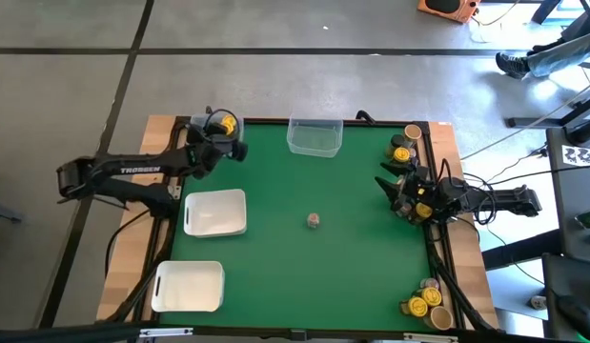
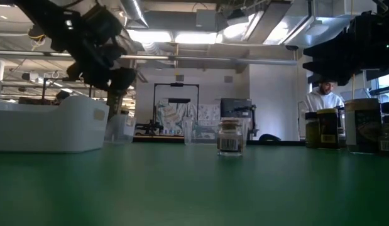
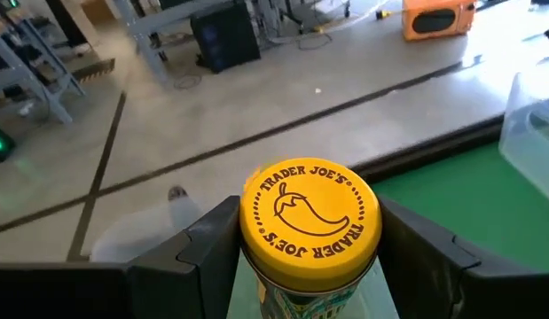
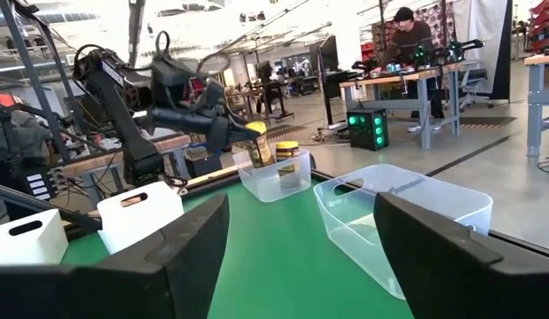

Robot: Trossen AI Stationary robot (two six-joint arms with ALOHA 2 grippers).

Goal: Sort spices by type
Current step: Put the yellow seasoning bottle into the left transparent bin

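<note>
My left gripper is shut on a spice jar with a bright yellow lid. It holds the jar at the table's far left corner, over a clear tub that has another yellow-lidded jar inside. A lone jar with a grey-pink lid stands upright on its base at the middle of the green mat. My right gripper waits open at the right edge with nothing between its fingers. More jars stand in groups at the far right and near right. My left gripper pinches the jar's body just under the yellow lid, one finger on each side. The fingers come from the table's left, slanting a little downward. The jar is tilted in the hold, lifted clear above the corner tub.
A second clear tub sits at the far edge's middle. Two white trays lie on the left half. A person works at a bench beyond the table.
</note>
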